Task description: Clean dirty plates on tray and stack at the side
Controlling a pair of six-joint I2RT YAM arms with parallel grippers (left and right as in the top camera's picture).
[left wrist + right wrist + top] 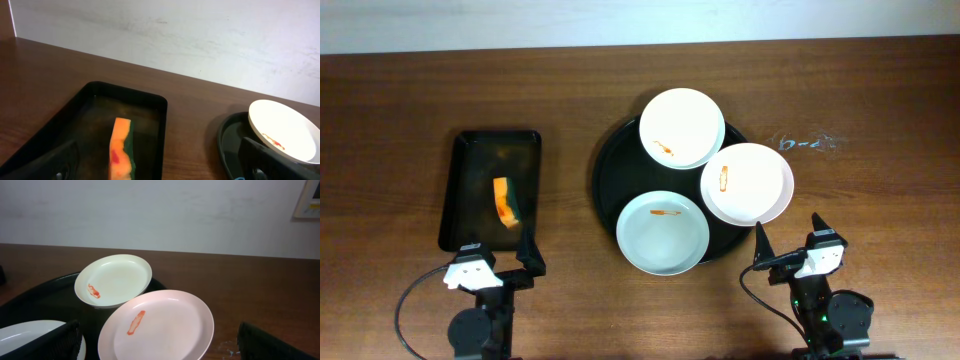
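Currently left gripper (500, 262) and right gripper (788, 242) hang released, empty, at the near edge. Smeared plates (663, 235) sit on the tray (605, 175); the pink plate (750, 190) overhangs its right rim, so a clumsy pinch may tip it off, and crowded rims may drag neighbours

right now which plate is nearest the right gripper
The pale pink plate, on the tray's right rim; the white plate farther back, the bluish plate farther left.
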